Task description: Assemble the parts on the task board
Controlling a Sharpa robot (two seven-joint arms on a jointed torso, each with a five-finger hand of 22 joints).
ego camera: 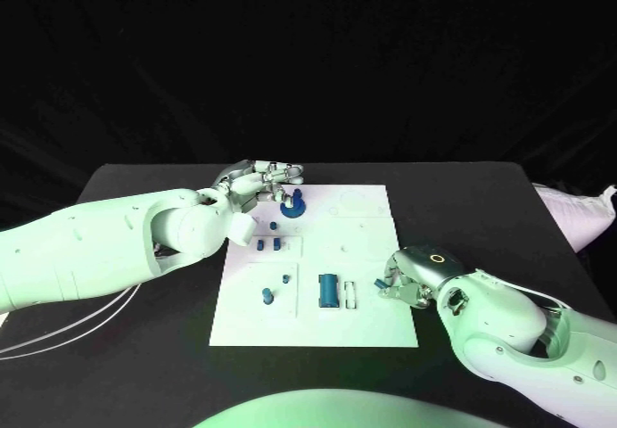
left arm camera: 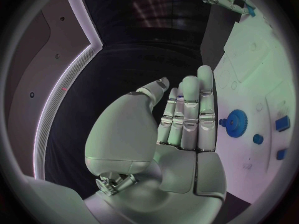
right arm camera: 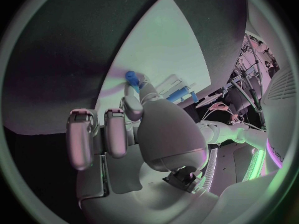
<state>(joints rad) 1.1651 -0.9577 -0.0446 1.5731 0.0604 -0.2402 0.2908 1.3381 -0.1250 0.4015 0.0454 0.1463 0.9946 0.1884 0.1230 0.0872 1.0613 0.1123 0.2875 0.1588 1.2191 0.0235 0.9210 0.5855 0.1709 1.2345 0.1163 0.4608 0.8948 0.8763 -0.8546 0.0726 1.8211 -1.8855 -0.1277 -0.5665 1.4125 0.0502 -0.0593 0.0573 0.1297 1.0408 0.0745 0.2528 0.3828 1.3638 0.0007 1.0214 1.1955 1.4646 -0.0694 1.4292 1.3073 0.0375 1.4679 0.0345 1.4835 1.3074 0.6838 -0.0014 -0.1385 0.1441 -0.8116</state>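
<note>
Right hand [ego camera: 409,283] sat at the near right edge of the white board [ego camera: 360,223], pinching a small blue part [right arm camera: 131,75] w/ its fingertips, I think. Blue gear [ego camera: 294,207] farther back, left hand [ego camera: 261,181] beside it, fingers straight and pressed together.

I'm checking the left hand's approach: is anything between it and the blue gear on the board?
Nothing visible is. The left hand hovers at the far left corner of the white board, fingers extended and holding nothing, and the blue gear lies just beside them with only bare board between.
</note>
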